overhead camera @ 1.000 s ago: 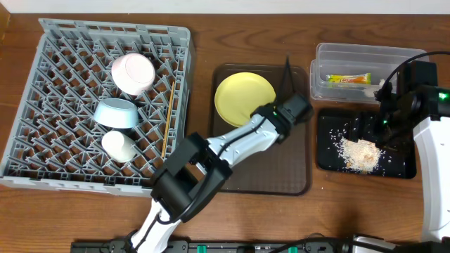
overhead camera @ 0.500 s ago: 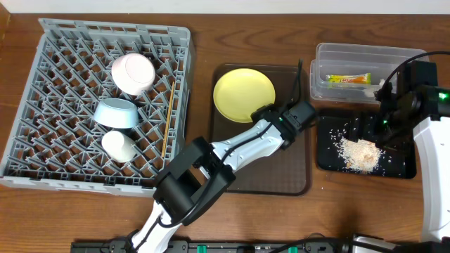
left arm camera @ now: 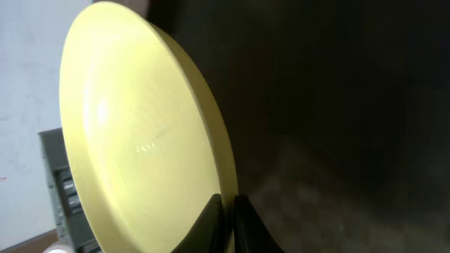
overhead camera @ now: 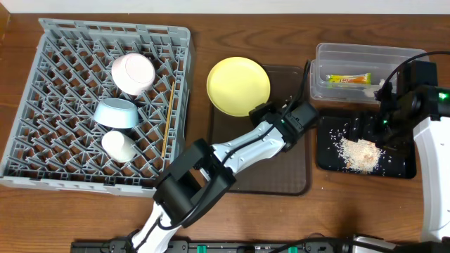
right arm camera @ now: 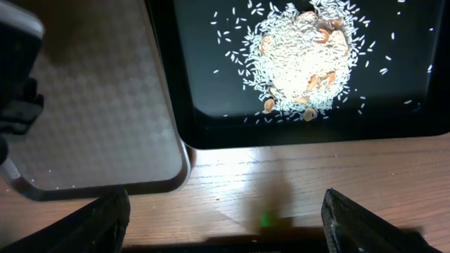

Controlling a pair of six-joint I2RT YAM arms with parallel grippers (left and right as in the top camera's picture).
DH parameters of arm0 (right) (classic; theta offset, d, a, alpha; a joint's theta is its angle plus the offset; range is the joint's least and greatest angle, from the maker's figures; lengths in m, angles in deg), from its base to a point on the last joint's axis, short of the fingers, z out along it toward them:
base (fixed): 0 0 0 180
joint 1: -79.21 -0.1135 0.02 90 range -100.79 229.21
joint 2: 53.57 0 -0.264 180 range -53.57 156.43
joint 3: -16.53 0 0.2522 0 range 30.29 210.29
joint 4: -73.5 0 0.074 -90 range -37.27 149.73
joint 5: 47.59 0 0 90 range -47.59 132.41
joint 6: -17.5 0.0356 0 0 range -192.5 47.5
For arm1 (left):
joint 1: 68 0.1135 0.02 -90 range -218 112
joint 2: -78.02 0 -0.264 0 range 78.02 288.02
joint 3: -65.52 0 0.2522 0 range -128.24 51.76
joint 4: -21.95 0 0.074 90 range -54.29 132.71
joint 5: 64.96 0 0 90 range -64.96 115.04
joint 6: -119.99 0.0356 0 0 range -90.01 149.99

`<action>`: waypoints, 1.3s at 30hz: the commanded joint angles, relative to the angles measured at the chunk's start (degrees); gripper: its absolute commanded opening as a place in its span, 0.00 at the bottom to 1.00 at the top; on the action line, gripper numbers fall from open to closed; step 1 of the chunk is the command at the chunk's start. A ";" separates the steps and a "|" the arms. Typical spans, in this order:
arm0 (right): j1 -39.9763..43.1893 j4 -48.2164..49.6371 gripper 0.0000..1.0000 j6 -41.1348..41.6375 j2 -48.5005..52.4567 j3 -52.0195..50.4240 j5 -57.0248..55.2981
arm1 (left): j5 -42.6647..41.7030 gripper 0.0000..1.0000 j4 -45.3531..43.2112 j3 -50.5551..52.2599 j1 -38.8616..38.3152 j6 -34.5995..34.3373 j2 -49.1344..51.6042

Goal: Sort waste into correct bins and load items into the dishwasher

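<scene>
- The grey dish rack [overhead camera: 98, 105] sat well off to the left hand's own left, past the plate. It already had the white bowl [overhead camera: 132, 72], the light blue bowl [overhead camera: 116, 112], the cup [overhead camera: 118, 146] and the chopsticks [overhead camera: 169, 119] in it.
- The brown serving tray [overhead camera: 281, 176] lay right under the left hand [overhead camera: 259, 111] on the wooden surface [overhead camera: 337, 218].
- The black tray [right arm camera: 211, 119] was just ahead of the right hand [right arm camera: 225, 211], with the clear tub [overhead camera: 351, 53] beyond it holding the wrapper [overhead camera: 348, 79].
- The yellow plate [left arm camera: 140, 140] was pinched by its rim between the left hand's fingers [left arm camera: 211, 218]. It stuck out from the hand toward the rack, hanging over the tray's far left corner.
- The rice [right arm camera: 299, 60] was piled in the black tray. The right hand hung over the surface with its fingers spread wide and nothing in them.
- My read: the waste looked sorted and the plate was the last dish to load. The next move would be carrying it leftward over the rack and standing it on edge between free pegs, clear of the bowls.
</scene>
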 commanded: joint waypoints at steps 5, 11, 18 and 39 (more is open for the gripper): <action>0.68 0.04 0.86 -0.46 -0.87 0.42 -0.35 | 2.62 0.08 1.18 -0.70 0.07 0.11 -8.61; 0.68 0.00 0.85 -0.46 -0.87 0.42 -0.35 | 2.60 0.08 2.47 -0.70 1.18 -1.05 -13.27; 0.68 0.00 0.85 -0.46 -0.87 0.42 -0.35 | 1.68 0.07 5.62 -0.70 5.27 -6.73 -17.92; 0.68 0.02 0.85 -0.46 -0.87 0.42 -0.35 | -19.08 0.08 10.08 -0.70 17.35 -17.44 -21.68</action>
